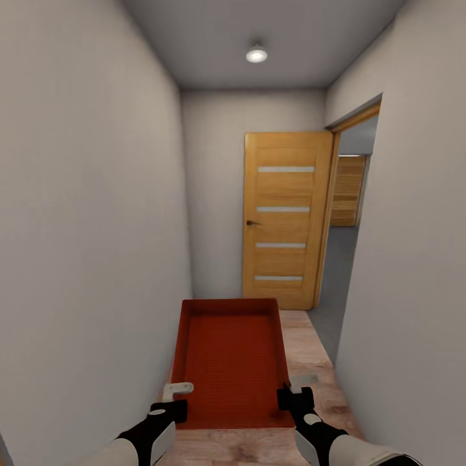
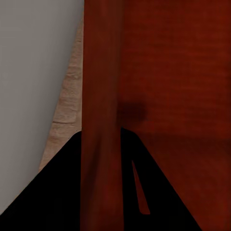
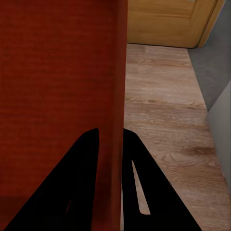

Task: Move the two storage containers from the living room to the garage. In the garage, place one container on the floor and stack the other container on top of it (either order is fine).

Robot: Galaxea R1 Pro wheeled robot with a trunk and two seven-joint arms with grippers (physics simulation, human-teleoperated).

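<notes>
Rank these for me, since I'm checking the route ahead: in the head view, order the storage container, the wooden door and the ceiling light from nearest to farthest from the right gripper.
1. storage container: gripped at its right wall by the right gripper.
2. wooden door: ahead, at the corridor's end, swung open.
3. ceiling light: overhead, farthest.

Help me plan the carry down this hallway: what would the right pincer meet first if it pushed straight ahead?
Probably the wood-panelled door ahead, though depth is unclear. The right pincer, shut on the orange-red plastic bin, points along its wall.
</notes>
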